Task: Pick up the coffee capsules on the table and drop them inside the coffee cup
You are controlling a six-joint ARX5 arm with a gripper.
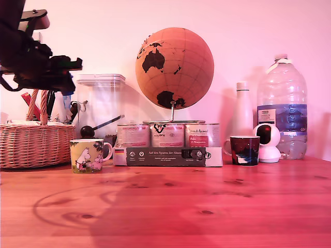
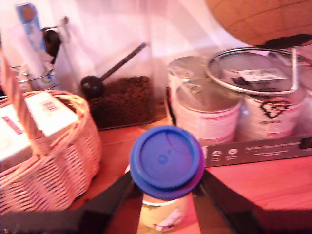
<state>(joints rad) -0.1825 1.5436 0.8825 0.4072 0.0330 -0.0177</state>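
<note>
In the wrist view my gripper (image 2: 165, 195) is shut on a bright blue coffee capsule (image 2: 165, 160), its round rimmed face towards the camera and a black finger (image 2: 109, 202) on each side. Straight below the capsule, partly hidden by it, stands the coffee cup (image 2: 163, 214). The exterior view shows this pale yellow-green cup (image 1: 89, 155), with cartoon figures and a white handle, on the table at the exterior view's left. My gripper (image 1: 61, 78) hangs high above and slightly left of it. The capsule itself does not show there.
A wicker basket (image 1: 33, 144) stands just left of the cup in the exterior view. Behind are a clear jar of coffee beans with a scoop (image 1: 103, 111), three tins (image 1: 168, 135), a dark box (image 1: 168, 156), a globe (image 1: 175, 67), a dark cup (image 1: 244, 150), bottles (image 1: 282, 106) and a small white camera (image 1: 268, 142).
</note>
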